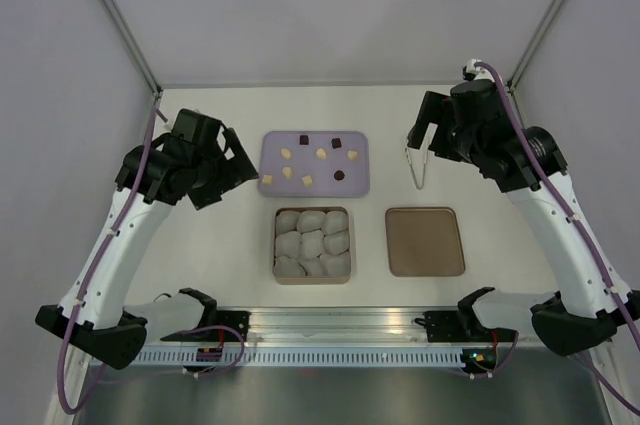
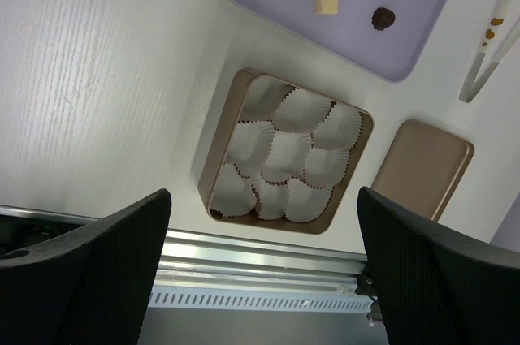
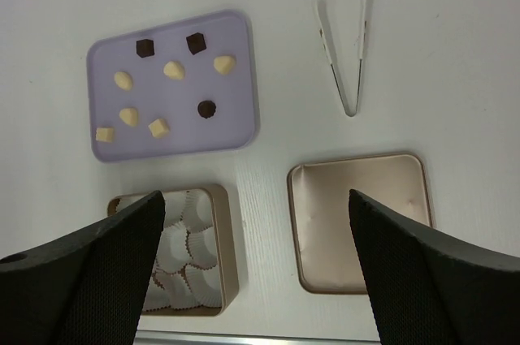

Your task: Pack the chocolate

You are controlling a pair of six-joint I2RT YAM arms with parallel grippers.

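The chocolate lies as small cubes on a lilac tray (image 1: pixel 362 177): cream pieces such as one (image 1: pixel 321 154) and dark ones such as another (image 1: pixel 339 175). From the right wrist I see the same tray (image 3: pixel 187 140) with a cream cube (image 3: pixel 158 127) and a dark cube (image 3: pixel 196 42). My left gripper (image 1: pixel 240 173) hovers open just left of the tray, nothing between its fingers (image 2: pixel 122 256). My right gripper (image 1: pixel 425 140) hangs open to the tray's right, above the tongs (image 1: pixel 417 170).
A gold square box (image 1: pixel 278 275) filled with white paper cups (image 1: pixel 312 243) stands in front of the tray. Its flat brown lid (image 1: pixel 425 241) lies to the right. A metal rail (image 1: pixel 340 325) runs along the near edge.
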